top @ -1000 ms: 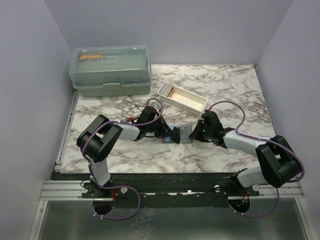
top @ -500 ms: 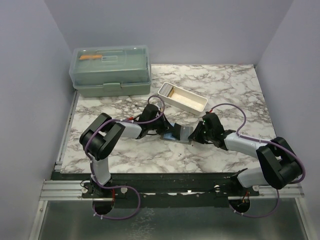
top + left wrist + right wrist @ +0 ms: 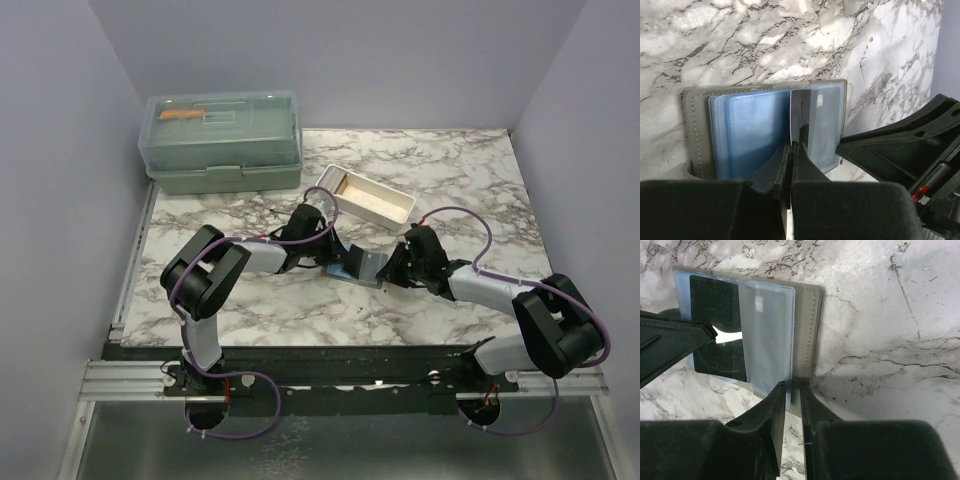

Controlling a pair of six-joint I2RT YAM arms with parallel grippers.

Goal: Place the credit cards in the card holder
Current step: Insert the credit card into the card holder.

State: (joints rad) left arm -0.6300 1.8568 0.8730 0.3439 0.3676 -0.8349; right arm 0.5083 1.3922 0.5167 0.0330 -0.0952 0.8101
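Observation:
The grey-olive card holder (image 3: 366, 264) lies open on the marble between my two grippers, its clear blue sleeves (image 3: 752, 130) fanned out. My left gripper (image 3: 337, 262) is shut on a thin credit card (image 3: 799, 117), seen nearly edge-on. The card's far end rests against the sleeves near the holder's middle (image 3: 827, 122). My right gripper (image 3: 388, 272) is shut on the near edge of the holder's right cover (image 3: 807, 340) and a clear sleeve (image 3: 767, 335), holding that side tilted up. In each wrist view the fingertips of that gripper, left (image 3: 791, 148) and right (image 3: 792, 386), are close together.
A long white tray (image 3: 392, 212) holding a tan card (image 3: 352, 185) sits just behind the holder. A big green lidded box (image 3: 222, 140) stands at the back left. Walls close in on the left, right and back of the table.
The holder's right side has stayed in my right gripper since one second ago. My left gripper has moved slightly forward with the card, closer to the sleeves.

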